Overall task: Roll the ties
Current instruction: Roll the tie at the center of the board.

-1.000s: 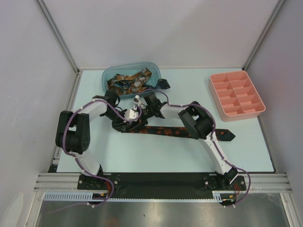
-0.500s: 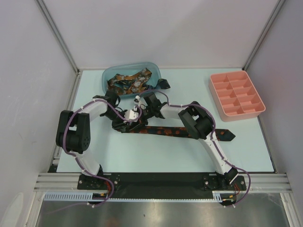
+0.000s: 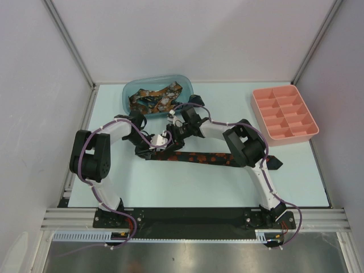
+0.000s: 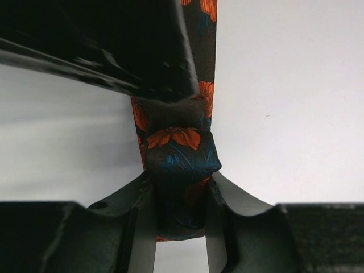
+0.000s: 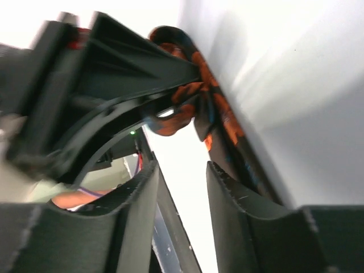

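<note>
One tie (image 3: 210, 158), dark with orange-red blotches, lies stretched left to right across the table; its wide tip (image 3: 274, 162) points right. My left gripper (image 3: 148, 151) is shut on the tie's folded left end, which fills the space between the jaws in the left wrist view (image 4: 181, 162). My right gripper (image 3: 173, 132) hovers just behind that end, open and empty; in the right wrist view the tie (image 5: 211, 111) runs past its right finger (image 5: 233, 210) beside the left gripper's black body (image 5: 125, 74). More ties (image 3: 152, 98) lie heaped in a bin.
The blue-green bin (image 3: 185, 85) stands at the back centre-left, close behind both grippers. A pink compartment tray (image 3: 283, 112) stands at the back right. Grey walls enclose the table on three sides.
My right arm has shifted its wrist and elbow a little back and to the right. The left gripper still holds the tie's end in the same place.
</note>
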Controlling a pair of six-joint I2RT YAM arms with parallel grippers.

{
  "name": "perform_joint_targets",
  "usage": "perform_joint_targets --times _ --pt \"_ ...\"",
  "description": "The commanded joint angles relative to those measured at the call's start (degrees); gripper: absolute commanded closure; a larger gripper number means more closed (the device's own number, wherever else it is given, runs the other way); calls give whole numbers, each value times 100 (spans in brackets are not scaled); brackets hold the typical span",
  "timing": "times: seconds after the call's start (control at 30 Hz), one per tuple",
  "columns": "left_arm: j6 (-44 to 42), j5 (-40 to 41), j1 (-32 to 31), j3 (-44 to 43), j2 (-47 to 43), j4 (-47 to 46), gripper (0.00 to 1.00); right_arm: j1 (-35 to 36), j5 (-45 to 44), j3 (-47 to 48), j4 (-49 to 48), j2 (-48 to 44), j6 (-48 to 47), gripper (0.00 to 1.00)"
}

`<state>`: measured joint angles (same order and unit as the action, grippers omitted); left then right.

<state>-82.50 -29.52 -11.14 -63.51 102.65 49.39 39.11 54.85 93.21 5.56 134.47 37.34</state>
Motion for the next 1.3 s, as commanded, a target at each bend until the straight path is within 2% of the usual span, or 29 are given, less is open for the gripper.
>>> perform_joint_targets --times 0.0,0.13,0.4,0.6,0.83,1.27 --pt "-275 236 -29 -48 159 142 63 -97 193 -66 -142 -624 79 53" --pt "-241 210 -29 -65 168 133 63 -18 175 -5 -590 -388 790 50" --pt "-161 148 -29 14 115 27 62 114 140 -48 -1180 -150 1319 51" --pt "-117 130 -29 75 88 -34 62 184 70 4 -1303 70 1521 53" --pt "-126 166 -29 128 53 -69 62 105 52 -426 -1708 -71 1697 56" --pt "-108 174 -20 128 80 -87 61 307 -36 -31 -1901 246 1917 59"
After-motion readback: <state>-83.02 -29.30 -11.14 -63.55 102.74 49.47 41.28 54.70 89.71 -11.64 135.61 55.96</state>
